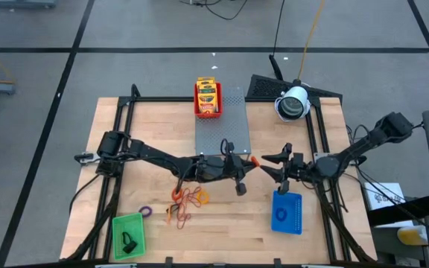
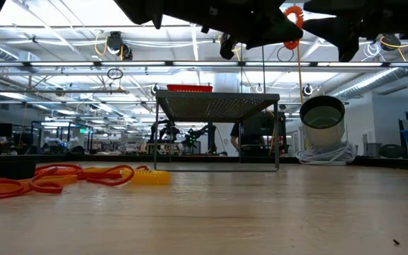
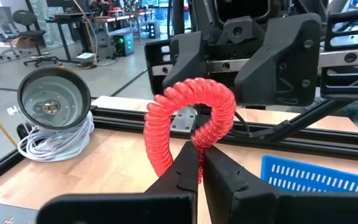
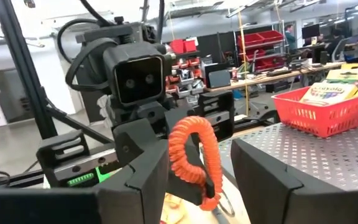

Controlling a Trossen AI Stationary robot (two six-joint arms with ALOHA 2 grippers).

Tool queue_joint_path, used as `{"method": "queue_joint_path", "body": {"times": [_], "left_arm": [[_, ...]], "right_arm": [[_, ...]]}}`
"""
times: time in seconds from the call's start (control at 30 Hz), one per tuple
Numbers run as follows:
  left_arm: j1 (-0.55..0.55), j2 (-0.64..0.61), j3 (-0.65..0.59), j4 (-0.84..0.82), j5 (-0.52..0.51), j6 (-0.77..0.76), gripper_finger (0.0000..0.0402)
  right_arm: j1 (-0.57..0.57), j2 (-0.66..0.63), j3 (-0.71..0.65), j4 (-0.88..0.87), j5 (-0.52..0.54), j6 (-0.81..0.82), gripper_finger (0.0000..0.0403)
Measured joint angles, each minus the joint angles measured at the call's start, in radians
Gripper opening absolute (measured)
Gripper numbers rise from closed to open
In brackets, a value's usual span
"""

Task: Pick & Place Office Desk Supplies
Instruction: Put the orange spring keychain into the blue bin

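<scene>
A red-orange coiled band loop (image 3: 188, 109) is in my shut left gripper (image 3: 197, 152), in the air over the table's middle (image 1: 254, 160), right of the grey perforated box (image 1: 222, 123). My right gripper (image 1: 272, 165) is open and faces it from the right. Its fingers (image 4: 138, 177) stand on either side of the loop (image 4: 194, 155), apart from it. More orange and red bands (image 1: 188, 197) and a purple loop (image 1: 146, 211) lie on the table. Yellow-and-green packets (image 1: 207, 94) sit in the red tray. My left gripper pinches the coiled loop between its two fingertips at one spot on the ring (image 3: 199, 135). The fingers come about level from the table's left. The loop stands out beyond the fingertips, lifted clear of the table (image 2: 294, 14).
A blue tray (image 1: 287, 216) holding a blue loop lies near the right gripper, toward the near edge. A green tray (image 1: 129, 237) with a dark clip sits at the near left. A white lamp and coiled cable (image 1: 293, 103) stand at the far right. The loose bands and the purple loop lie between the trays.
</scene>
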Motion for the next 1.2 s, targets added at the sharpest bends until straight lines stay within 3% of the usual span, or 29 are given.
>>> {"method": "queue_joint_path", "body": {"times": [0.23,0.43,0.73,0.97,1.1,1.2], "left_arm": [[0.000,0.000,0.000,0.005,0.000,0.000,0.0023],[0.000,0.000,0.000,0.004,0.002,0.000,0.0006],[0.000,0.000,0.000,-0.005,0.002,0.000,0.0028],[-0.002,0.000,0.000,-0.016,0.004,0.000,0.0021],[-0.008,0.000,0.000,-0.016,0.004,0.010,0.0045],[-0.015,0.000,0.000,-0.015,0.004,0.026,0.0074]], "right_arm": [[-0.032,0.043,0.001,0.048,-0.040,0.019,0.0164],[-0.062,0.084,0.013,0.077,-0.104,0.045,0.0161],[-0.066,0.163,0.070,0.077,-0.108,0.008,0.0153],[-0.066,0.165,0.070,0.074,-0.106,0.001,0.0098],[-0.066,0.165,0.070,0.074,-0.106,-0.012,0.0031],[-0.065,0.165,0.070,0.073,-0.106,-0.017,0.0016]]}}
